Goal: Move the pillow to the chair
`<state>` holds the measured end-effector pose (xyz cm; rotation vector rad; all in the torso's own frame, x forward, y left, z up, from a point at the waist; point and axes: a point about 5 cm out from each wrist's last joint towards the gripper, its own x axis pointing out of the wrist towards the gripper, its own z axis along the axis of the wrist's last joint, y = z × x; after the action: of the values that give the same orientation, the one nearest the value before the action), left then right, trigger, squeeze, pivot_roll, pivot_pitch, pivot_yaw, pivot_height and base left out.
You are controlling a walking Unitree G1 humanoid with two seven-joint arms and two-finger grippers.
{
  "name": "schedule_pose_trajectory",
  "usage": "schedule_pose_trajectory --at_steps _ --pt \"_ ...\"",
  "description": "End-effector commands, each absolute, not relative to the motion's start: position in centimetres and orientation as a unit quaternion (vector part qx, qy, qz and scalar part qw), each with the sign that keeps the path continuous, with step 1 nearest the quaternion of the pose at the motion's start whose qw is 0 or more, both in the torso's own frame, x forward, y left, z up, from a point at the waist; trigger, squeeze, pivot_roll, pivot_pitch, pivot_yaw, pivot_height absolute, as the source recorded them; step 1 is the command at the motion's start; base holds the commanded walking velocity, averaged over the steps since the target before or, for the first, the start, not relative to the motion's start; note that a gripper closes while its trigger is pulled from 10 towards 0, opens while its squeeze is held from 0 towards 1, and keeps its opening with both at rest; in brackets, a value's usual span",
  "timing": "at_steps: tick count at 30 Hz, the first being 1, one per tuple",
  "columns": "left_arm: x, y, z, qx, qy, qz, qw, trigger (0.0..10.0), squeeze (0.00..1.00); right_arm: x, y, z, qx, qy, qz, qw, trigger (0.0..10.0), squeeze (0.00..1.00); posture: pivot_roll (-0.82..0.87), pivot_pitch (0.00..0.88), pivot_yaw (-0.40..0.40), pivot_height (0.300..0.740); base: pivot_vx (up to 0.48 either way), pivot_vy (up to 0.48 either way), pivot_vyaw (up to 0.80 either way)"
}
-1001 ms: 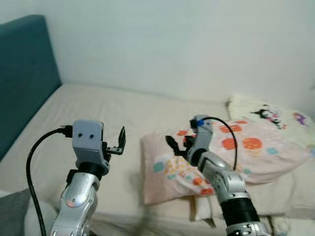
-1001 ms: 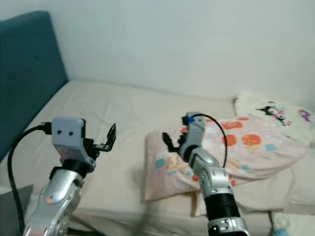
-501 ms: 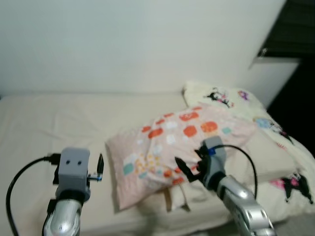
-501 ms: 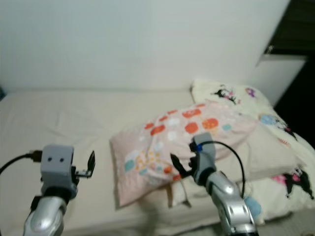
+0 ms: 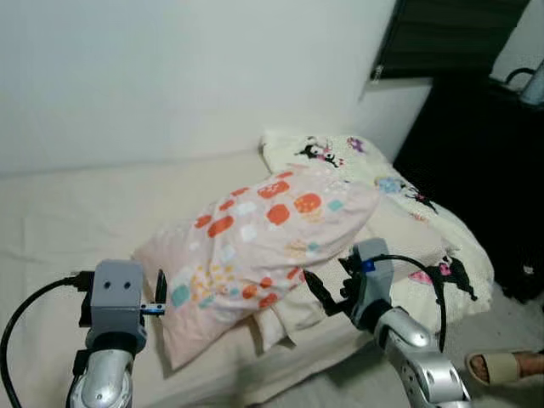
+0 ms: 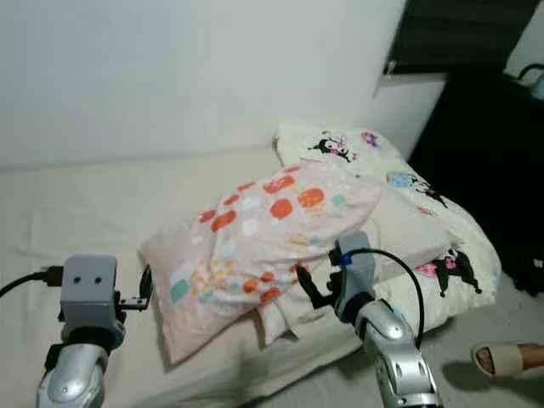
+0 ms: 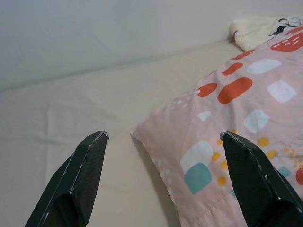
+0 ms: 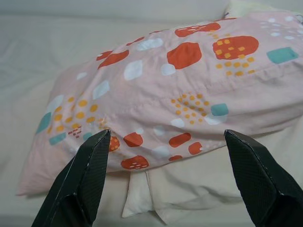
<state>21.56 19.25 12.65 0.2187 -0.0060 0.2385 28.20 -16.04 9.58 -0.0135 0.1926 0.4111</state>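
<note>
A pink pillow (image 5: 255,246) patterned with orange, white and teal patches lies slantwise across the bed (image 5: 59,221), its near left corner toward the bed's front edge and its far right end resting up against a cream blanket (image 5: 408,212) printed with black cartoon figures. Under its near side a plain cream pillow (image 5: 293,313) pokes out toward the bed's near edge. The left gripper (image 7: 163,182) is low at the near left, level with the pillow's near left corner; its fingers (image 7: 80,177) are spread wide apart and hold nothing, with that corner of the pillow lying between and beyond them in the left wrist view. The right gripper (image 8: 173,182) hovers at the near right, just in front of the pillow's long near side; its fingers (image 8: 85,177) are likewise released and wide apart, empty, framing the pillow's underside edge and the cream pillow beneath it. Neither gripper touches the pillow. A black cable (image 5: 25,314) loops from the left wrist, and another (image 5: 425,272) arcs over the right wrist. Behind the bed stands a pale wall (image 5: 170,68); to the far right is a dark piece of furniture (image 5: 484,170). On the floor at the near right lies a beige slipper (image 5: 497,367).
</note>
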Motion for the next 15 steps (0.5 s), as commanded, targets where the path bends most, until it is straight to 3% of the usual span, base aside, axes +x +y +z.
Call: schedule_pose_trajectory --at_steps 1,8,15 --pt "21.47 19.22 12.19 0.114 0.011 0.123 0.986 10.0 0.0 28.3 -16.38 9.67 -0.011 0.091 0.196 0.976 10.0 0.0 0.08 0.0 -0.112 0.74 0.0 0.0 0.0" --pt "21.47 19.25 12.07 0.113 0.011 0.125 0.986 10.0 0.0 28.33 -16.11 9.7 -0.007 0.093 0.208 0.974 10.0 0.0 0.08 0.0 -0.116 0.74 0.0 0.0 0.0" --pt "21.4 19.24 12.01 0.113 0.012 0.125 0.986 10.0 0.0 28.13 -15.7 9.68 -0.007 0.093 0.233 0.968 10.0 0.0 0.08 0.0 -0.115 0.74 0.0 -0.341 0.8"
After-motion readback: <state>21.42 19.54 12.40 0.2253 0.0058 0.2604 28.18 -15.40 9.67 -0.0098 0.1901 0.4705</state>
